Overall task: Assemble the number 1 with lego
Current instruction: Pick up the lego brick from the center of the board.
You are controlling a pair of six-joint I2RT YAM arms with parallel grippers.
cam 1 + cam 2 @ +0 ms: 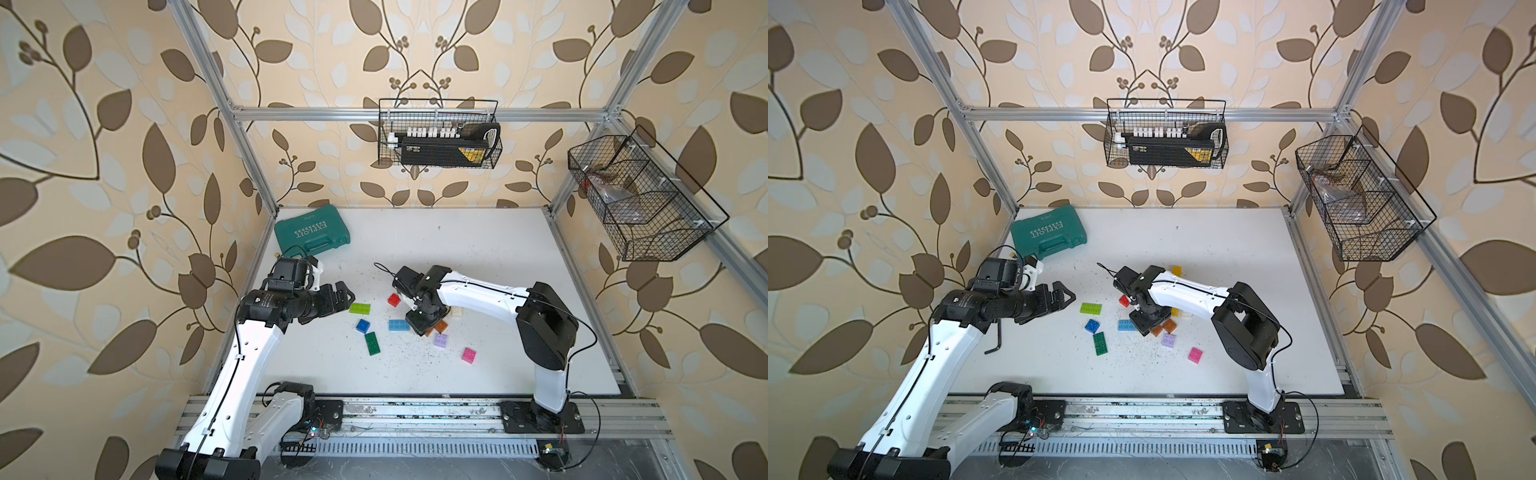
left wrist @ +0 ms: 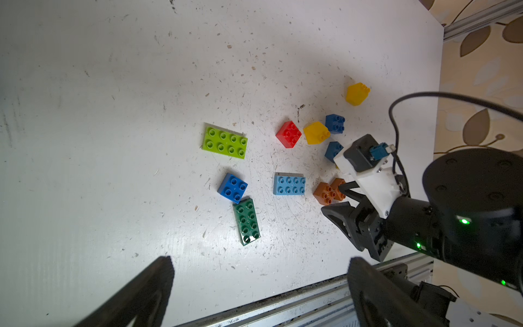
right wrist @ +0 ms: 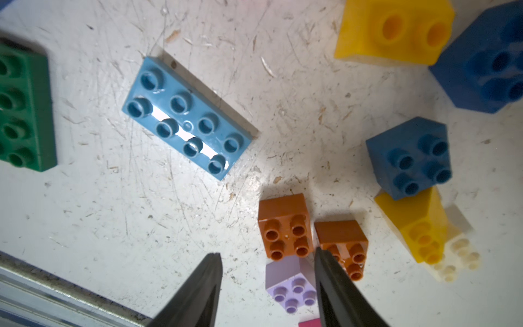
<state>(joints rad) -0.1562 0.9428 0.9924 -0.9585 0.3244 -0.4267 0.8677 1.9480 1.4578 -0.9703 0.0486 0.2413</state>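
Note:
The lego lies loose mid-table: a lime oblong brick (image 1: 359,308), a blue square (image 1: 363,326), a dark green oblong (image 1: 372,343), a light blue oblong (image 1: 399,325), a red square (image 1: 394,299), a lilac one (image 1: 441,340) and a pink one (image 1: 468,354). My right gripper (image 3: 266,253) points down, open, over two brown squares (image 3: 284,226) and the lilac brick (image 3: 291,286), gripping none. One of its fingers (image 3: 325,263) overlaps the second brown square (image 3: 343,240). My left gripper (image 2: 261,264) hovers wide open and empty, left of the lime brick (image 2: 225,142).
A teal tool case (image 1: 311,230) lies at the back left. A black hex key (image 1: 996,336) lies by the left arm. Yellow (image 3: 418,226) and dark blue (image 3: 410,158) bricks cluster under the right arm. Wire baskets (image 1: 440,133) hang on the frame.

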